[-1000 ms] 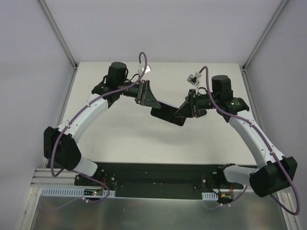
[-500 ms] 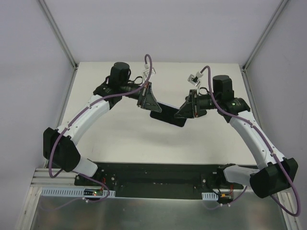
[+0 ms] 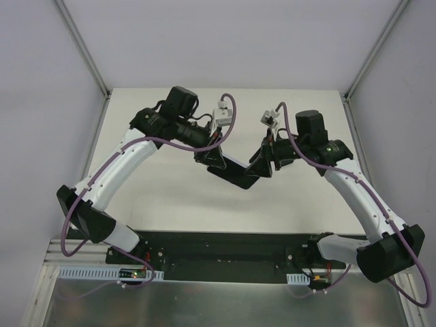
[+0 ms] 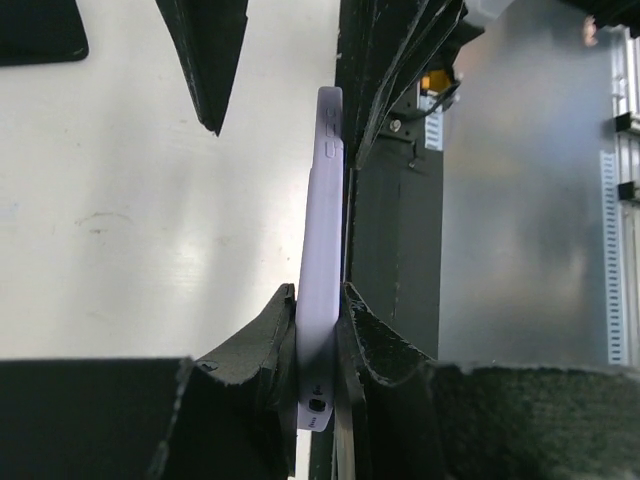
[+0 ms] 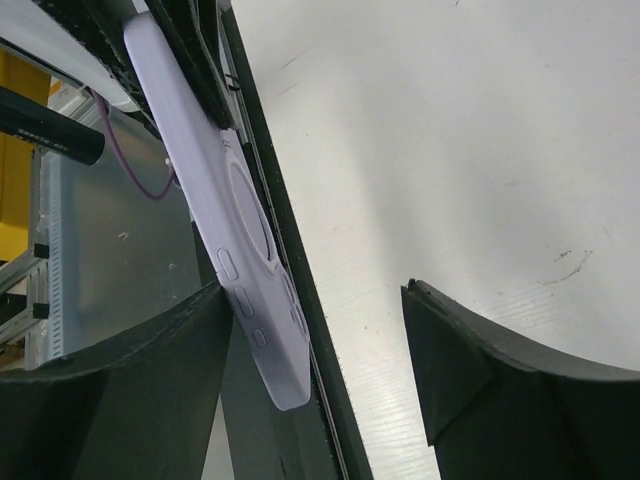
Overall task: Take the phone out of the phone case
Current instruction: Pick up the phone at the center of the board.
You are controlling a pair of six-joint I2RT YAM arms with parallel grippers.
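Right gripper has let go and now stands wide, with the purple phone case just beside it at 9 o'clock. Left gripper has turned and pinches the case's end, the phone inside.

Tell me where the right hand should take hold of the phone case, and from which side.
I'd grip the free, buttoned end of the phone case, pinching its two broad faces. The left hand is shut on the other end, holding it on edge, so only that end is clear. Come end-on, opposite the left hand; the right hand is open there.
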